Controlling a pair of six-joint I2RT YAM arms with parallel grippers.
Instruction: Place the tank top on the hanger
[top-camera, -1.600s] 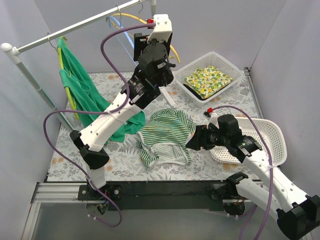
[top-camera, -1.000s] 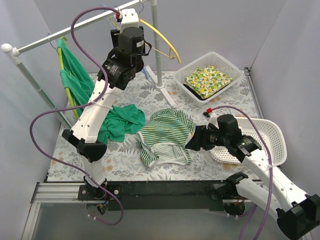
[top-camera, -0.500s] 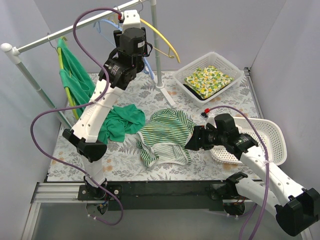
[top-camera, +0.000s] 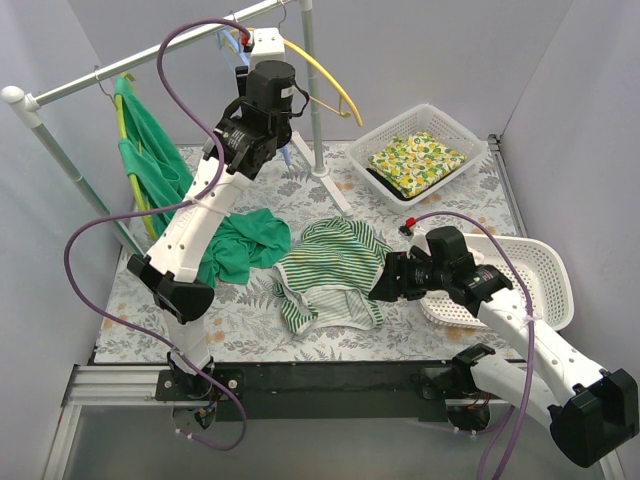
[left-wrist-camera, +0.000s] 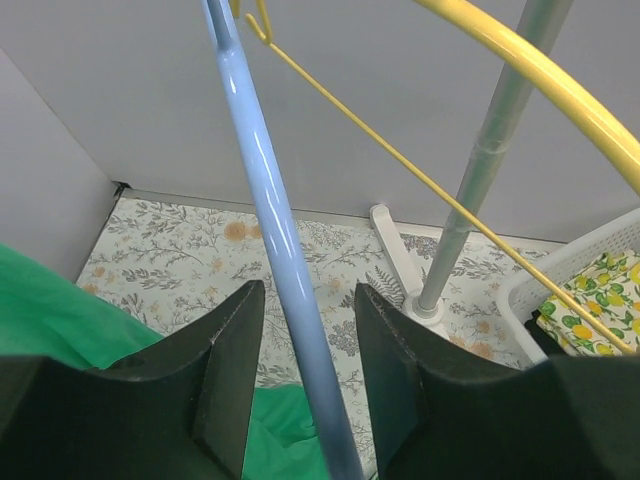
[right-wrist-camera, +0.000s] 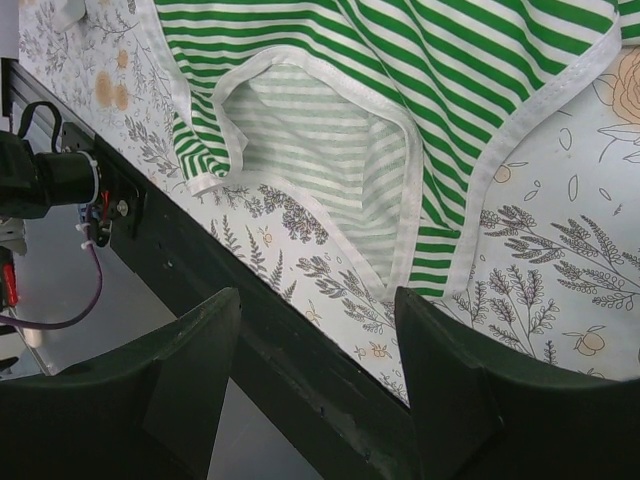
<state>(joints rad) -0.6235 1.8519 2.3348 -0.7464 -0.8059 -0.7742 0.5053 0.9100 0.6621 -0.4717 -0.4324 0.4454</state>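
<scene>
The tank top, thin green and white stripes, lies crumpled on the floral table mat at centre; the right wrist view shows its hem and an armhole. The light blue hanger hangs from the rail. My left gripper is raised to it, and the hanger's bar passes between the open jaws with a gap on each side. My right gripper hovers open just right of the tank top's edge, with only table mat and the table's front edge between its fingers.
A yellow hanger hangs on the rail beside the blue one, next to the rack's upright pole. Green garments hang at the left and lie on the mat. A basket holds yellow-patterned cloth; another white basket sits right.
My left arm swung left along the rail, then settled at the blue hanger, and its jaws narrowed around the bar. My right gripper dipped slightly.
</scene>
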